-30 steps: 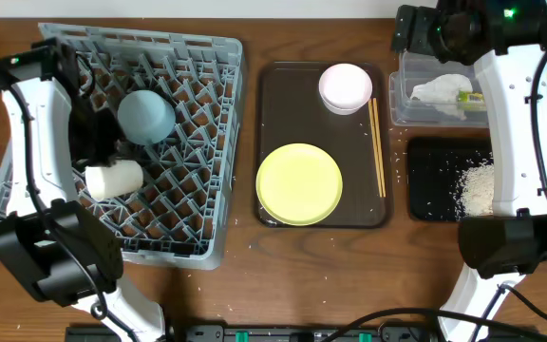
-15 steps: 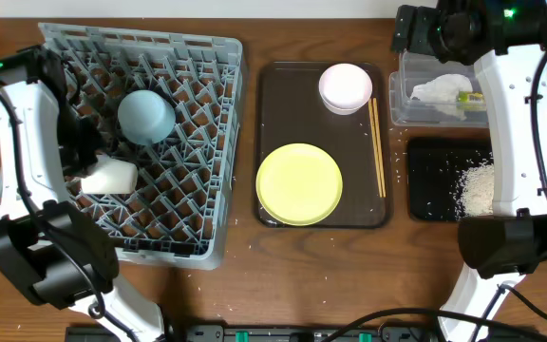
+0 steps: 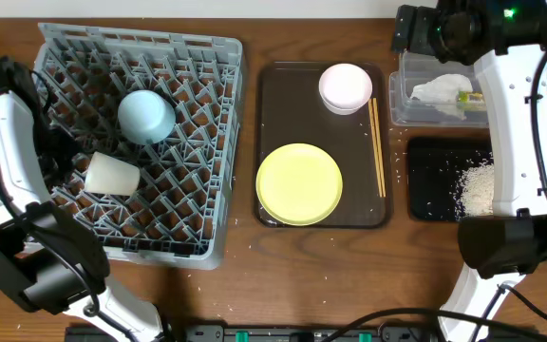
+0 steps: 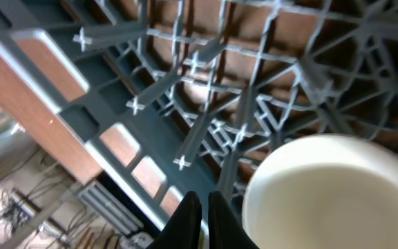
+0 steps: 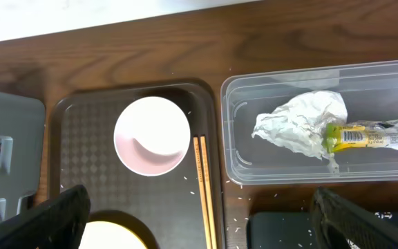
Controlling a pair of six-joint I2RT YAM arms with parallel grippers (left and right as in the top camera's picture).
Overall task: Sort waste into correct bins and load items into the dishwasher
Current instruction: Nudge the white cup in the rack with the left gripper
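The grey dish rack (image 3: 198,57) holds an upturned light blue bowl (image 3: 146,116) and a cream cup (image 3: 112,175) lying on its side. My left gripper (image 3: 62,155) is shut and empty just left of the cup; the left wrist view shows its fingertips (image 4: 202,214) beside the cup (image 4: 323,194) over the rack lattice (image 4: 206,124). My right gripper (image 5: 213,221) is open and empty, high above the pink bowl (image 5: 151,135) and chopsticks (image 5: 204,187). The clear tub (image 5: 233,138) holds the white tissue (image 5: 299,124) and the yellow-green wrapper (image 5: 368,135).
The brown tray (image 3: 273,95) carries the pink bowl (image 3: 346,86), the yellow plate (image 3: 299,183) and the chopsticks (image 3: 377,147). The black tray (image 3: 430,180) with a rice pile sits below the clear tub (image 3: 402,104). Loose rice grains lie around it.
My left gripper has drawn back to the left, off the cream cup, which stays lying in the rack. The right arm has not moved.
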